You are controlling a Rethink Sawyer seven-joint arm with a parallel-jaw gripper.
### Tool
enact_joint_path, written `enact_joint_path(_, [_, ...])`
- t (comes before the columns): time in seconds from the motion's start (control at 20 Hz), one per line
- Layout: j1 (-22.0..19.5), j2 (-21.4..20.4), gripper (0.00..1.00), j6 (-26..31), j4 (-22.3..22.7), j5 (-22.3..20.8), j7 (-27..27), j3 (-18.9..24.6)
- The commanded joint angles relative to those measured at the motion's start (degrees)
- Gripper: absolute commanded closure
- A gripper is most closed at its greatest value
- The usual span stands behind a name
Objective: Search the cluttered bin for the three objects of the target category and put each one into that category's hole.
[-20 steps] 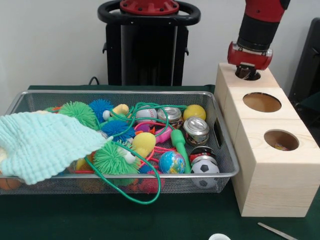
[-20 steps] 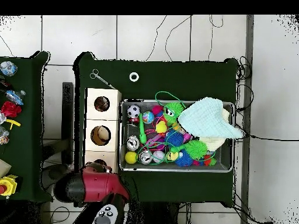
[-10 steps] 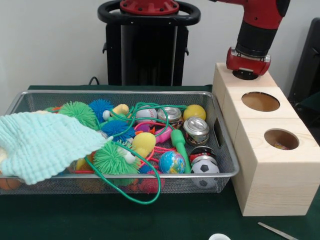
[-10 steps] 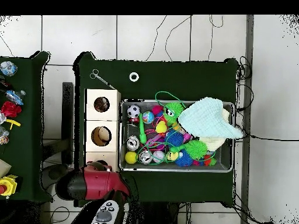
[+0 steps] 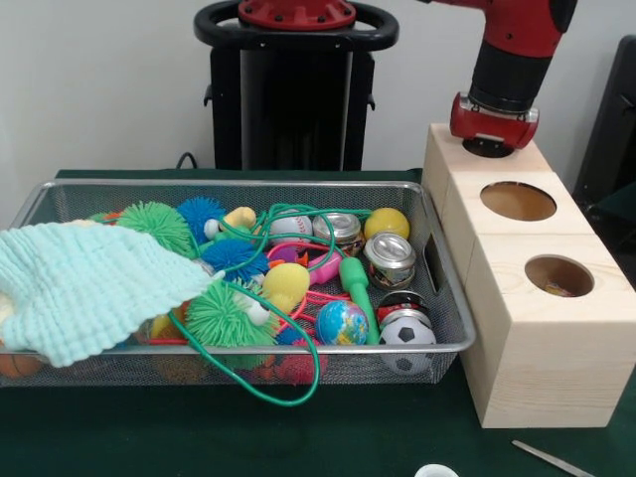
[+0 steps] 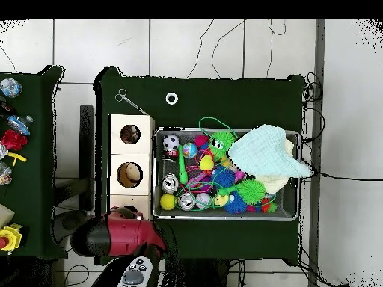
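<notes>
Green cloth covers the bench (image 5: 119, 437) in front of a plain pale wall, and on it we find a wire mesh bin (image 5: 437, 298) with a wooden box (image 5: 537, 378) of three round holes touching its 3 o'clock side in the front view. The hand (image 5: 494, 145) sits directly over the far hole, at 1 o'clock from the bin; its end is sunk out of sight at the hole mouth, and it is released, but we cannot tell whether it carries anything. We cannot tell from these pictures which category is the target. Candidates lie at the bin's 3 o'clock end: two metal cans (image 5: 390, 256), a yellow ball (image 5: 387, 223), a globe ball (image 5: 342, 323) and a soccer ball (image 5: 407, 333). Risks, in our judgement: a green cord (image 5: 298, 338) loops over the toys and the near rim, so a lifted item could drag it and its neighbours out; a pale green cloth (image 5: 89, 283) hides the 9 o'clock end and may conceal a target; round items may roll from a shallow grasp. No brand, label or writing is legible on any item.
</notes>
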Motion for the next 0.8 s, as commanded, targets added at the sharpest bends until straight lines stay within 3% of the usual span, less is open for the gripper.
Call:
enact_joint_path(0.05, [-1.1,-2.5,1.0,9.8,-4.3,1.2,8.3,3.3])
enact_joint_path(0.25, [0.4,-1.4,1.0,12.6,-6.4,0.8,8.8,1.0])
enact_joint_path(0.35, [-0.6,-1.7,1.0,10.0,-5.4,1.7,9.4,2.3])
enact_joint_path(0.8, [-1.4,-2.0,1.0,10.0,-6.1,1.2,8.7,3.3])
